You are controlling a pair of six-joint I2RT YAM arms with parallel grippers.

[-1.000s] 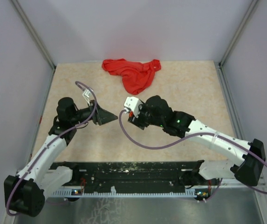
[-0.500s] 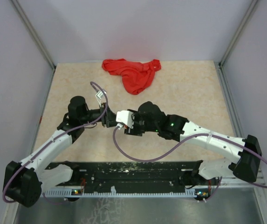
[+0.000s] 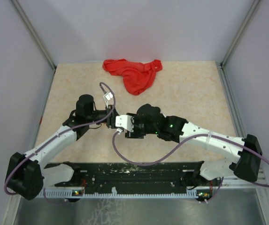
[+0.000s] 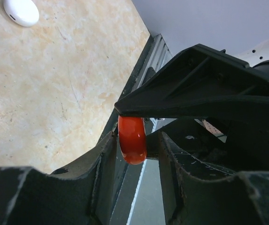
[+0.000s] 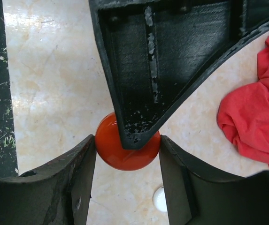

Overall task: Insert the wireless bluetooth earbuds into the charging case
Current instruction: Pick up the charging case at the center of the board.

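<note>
Right gripper (image 5: 127, 149) clamps the red round charging case (image 5: 113, 152) by its rim, both fingers touching it, near the middle of the table (image 3: 195, 93); left gripper (image 4: 137, 140) straddles the case's 2 flat faces, 1 finger against it and a gap at the other, so its jaws stand apart; a white rounded piece (image 4: 20, 11) lies on the table nearby; a red cloth (image 3: 134, 75) sits at the far edge.
</note>
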